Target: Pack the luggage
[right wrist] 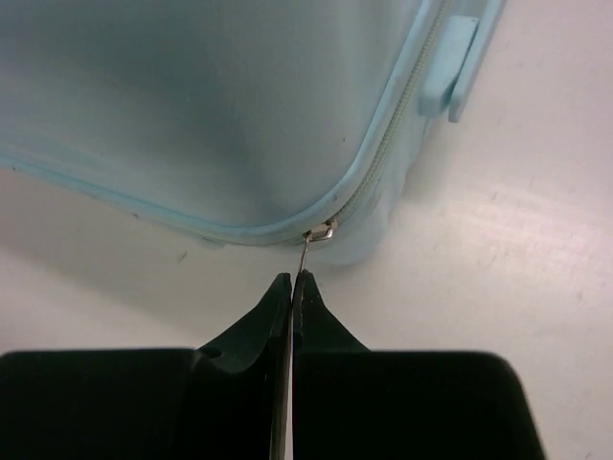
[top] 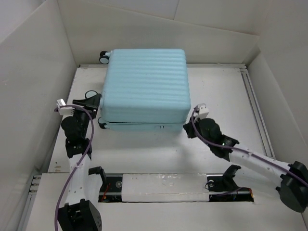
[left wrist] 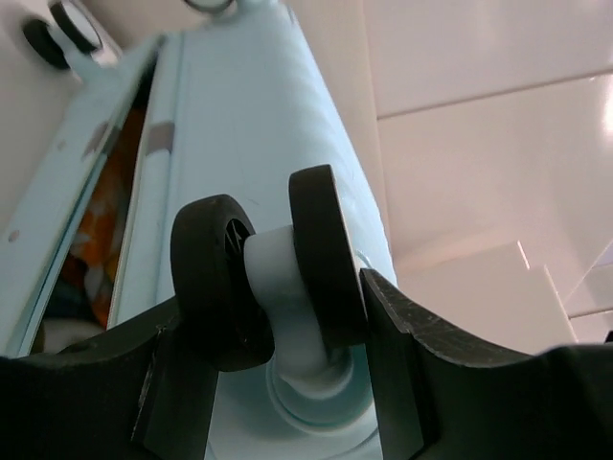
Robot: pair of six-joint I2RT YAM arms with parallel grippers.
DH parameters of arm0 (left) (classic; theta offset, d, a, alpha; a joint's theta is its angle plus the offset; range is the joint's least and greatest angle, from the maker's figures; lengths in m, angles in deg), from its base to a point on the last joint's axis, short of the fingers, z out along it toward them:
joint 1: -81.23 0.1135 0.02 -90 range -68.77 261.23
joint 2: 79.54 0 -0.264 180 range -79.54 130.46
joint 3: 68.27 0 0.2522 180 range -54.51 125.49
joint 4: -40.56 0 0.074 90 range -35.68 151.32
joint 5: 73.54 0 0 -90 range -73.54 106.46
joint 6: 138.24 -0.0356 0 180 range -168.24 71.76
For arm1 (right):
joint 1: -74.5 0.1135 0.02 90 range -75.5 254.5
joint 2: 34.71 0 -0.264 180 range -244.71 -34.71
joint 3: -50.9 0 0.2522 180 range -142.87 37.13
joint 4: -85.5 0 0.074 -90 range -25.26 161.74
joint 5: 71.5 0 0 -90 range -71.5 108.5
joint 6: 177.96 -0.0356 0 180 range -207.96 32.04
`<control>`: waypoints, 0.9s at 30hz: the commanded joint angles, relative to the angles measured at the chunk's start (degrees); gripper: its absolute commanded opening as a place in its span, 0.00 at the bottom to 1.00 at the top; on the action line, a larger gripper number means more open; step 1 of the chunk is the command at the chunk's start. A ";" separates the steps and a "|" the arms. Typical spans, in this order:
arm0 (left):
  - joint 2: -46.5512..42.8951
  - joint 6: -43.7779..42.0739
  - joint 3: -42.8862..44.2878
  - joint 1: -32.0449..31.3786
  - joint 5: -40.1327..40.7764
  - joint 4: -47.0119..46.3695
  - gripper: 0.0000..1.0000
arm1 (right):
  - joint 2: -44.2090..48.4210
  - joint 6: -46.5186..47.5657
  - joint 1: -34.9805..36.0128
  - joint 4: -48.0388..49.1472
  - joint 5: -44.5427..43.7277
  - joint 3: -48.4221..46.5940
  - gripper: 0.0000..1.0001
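The luggage (top: 144, 89), a pale aqua ribbed suitcase, lies flat at the back middle of the table, lid down. My left gripper (top: 92, 103) is at its left side, shut on a black-and-white caster wheel (left wrist: 273, 278). The left wrist view shows the seam (left wrist: 144, 172) still gaping, with orange contents inside. My right gripper (top: 190, 130) is at the suitcase's near right corner, shut on the thin metal zipper pull (right wrist: 305, 251), which hangs from the slider (right wrist: 321, 232) at the rounded corner of the luggage (right wrist: 211, 105).
White walls enclose the table on the left, back and right. A metal rail (top: 255, 110) runs along the right side. A white padded bar (top: 168, 187) lies across the near edge between the arm bases.
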 commanded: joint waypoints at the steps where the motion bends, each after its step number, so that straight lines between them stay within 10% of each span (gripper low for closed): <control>1: -3.96 -4.16 -3.18 -4.91 -13.47 -4.31 0.00 | 5.12 -11.68 15.05 7.92 -1.71 1.63 0.00; 9: -9.15 -6.70 -6.80 -4.91 -16.27 -1.42 0.00 | -19.50 -13.37 27.82 10.77 -14.55 -16.73 0.00; 19: -12.40 -8.81 -13.12 -4.91 -17.33 -1.05 0.00 | -6.93 -7.56 -13.58 3.22 18.92 -21.30 0.00; 25: -14.16 -8.29 -16.11 -4.91 -17.86 -3.07 0.00 | -1.91 -25.03 16.69 34.09 3.02 9.75 0.00; 27: -14.16 -8.29 -16.81 -4.91 -18.39 -3.69 0.00 | -11.90 -25.85 24.79 40.21 -1.44 6.32 0.00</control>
